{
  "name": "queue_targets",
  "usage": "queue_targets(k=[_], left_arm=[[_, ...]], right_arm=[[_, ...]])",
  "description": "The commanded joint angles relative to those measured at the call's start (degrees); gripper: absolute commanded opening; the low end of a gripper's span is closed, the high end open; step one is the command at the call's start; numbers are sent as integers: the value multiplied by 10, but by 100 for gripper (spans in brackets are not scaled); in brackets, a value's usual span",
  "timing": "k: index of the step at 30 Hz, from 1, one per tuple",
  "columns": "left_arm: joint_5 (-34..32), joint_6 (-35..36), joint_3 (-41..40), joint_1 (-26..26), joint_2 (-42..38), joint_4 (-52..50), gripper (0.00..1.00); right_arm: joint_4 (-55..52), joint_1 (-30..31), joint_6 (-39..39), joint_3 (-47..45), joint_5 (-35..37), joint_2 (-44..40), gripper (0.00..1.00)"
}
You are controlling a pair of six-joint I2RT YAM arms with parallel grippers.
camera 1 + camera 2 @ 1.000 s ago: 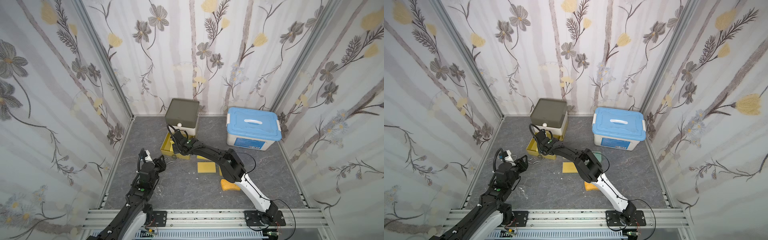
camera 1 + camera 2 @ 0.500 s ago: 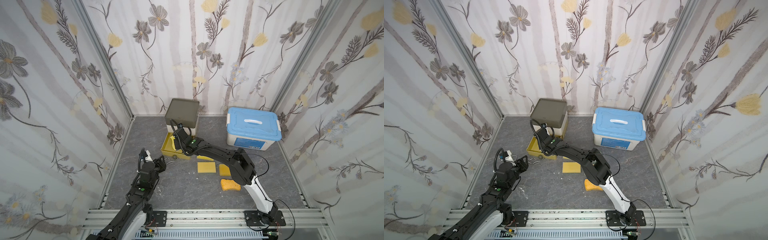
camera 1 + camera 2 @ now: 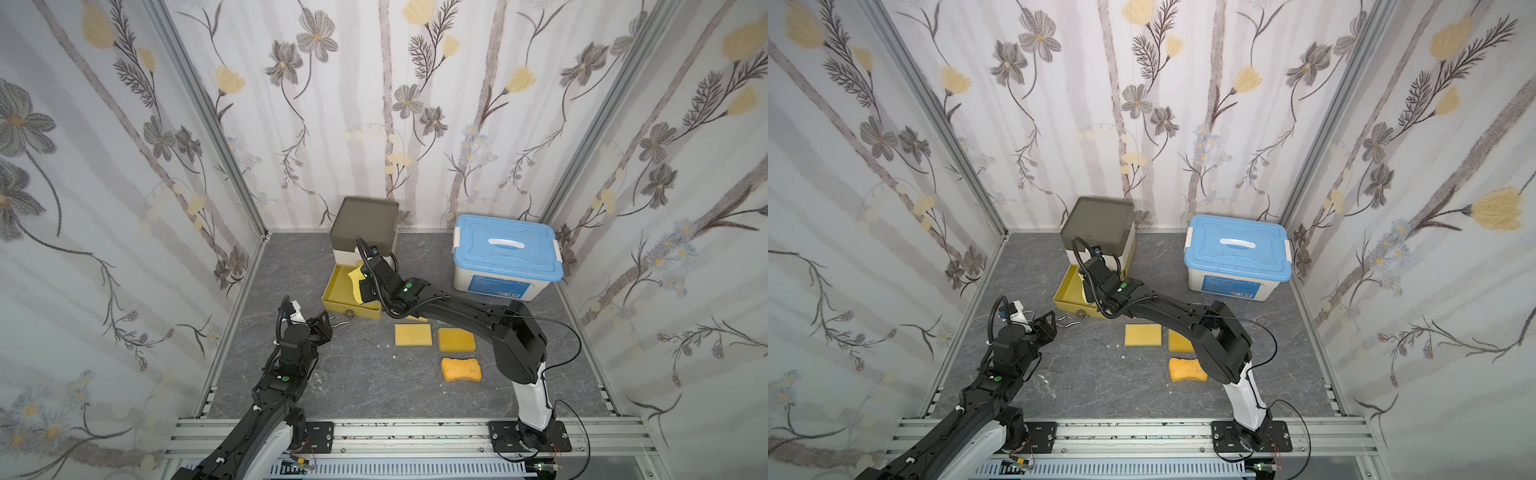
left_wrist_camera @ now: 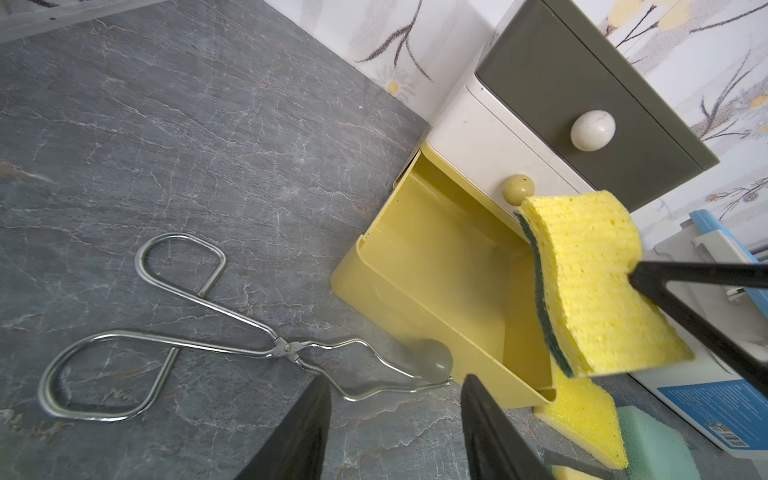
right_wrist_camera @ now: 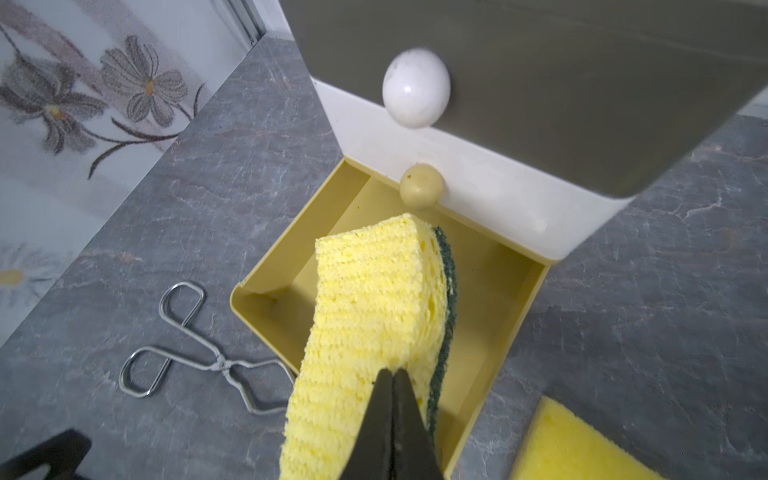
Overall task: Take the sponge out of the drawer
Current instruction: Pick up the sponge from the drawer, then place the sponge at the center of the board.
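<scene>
A yellow sponge (image 5: 370, 311) with a dark green scrub side hangs tilted above the open yellow drawer (image 5: 523, 316). My right gripper (image 5: 392, 372) is shut on its lower edge. In a top view the sponge (image 3: 355, 282) sits over the drawer (image 3: 332, 291), at the tip of the right gripper (image 3: 362, 283). The left wrist view shows the sponge (image 4: 590, 282) clear of the drawer (image 4: 415, 307) floor. My left gripper (image 4: 395, 378) stands open and holds nothing, low over the floor, just before the drawer's front; it shows in both top views (image 3: 322, 323) (image 3: 1048, 323).
Metal tongs (image 4: 166, 332) lie on the floor between the left gripper and the drawer. The small cabinet (image 3: 365, 220) stands at the back wall, with a blue-lidded box (image 3: 507, 257) to its right. Five loose sponges (image 3: 412, 334) (image 3: 456, 340) (image 3: 461, 369) lie mid-floor.
The right arm has drawn back and risen, lifting the sponge up off the drawer floor. The left arm has stayed where it was.
</scene>
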Motion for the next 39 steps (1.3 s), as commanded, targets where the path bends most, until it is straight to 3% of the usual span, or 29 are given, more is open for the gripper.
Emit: queue_targets(k=[1, 9, 18, 27, 39], left_arm=[[5, 1, 2, 0, 3, 12, 53], [22, -11, 29, -1, 60, 8, 52], [24, -11, 70, -4, 123, -14, 52], [27, -17, 126, -7, 215, -47, 51], [18, -18, 167, -12, 275, -67, 51]], right_arm=[[29, 6, -6, -55, -23, -43, 0], [54, 20, -3, -241, -59, -187, 0], [75, 29, -50, -368, -136, -269, 0], [92, 31, -108, -410, -261, -286, 0], [40, 56, -161, -416, -307, -243, 0]])
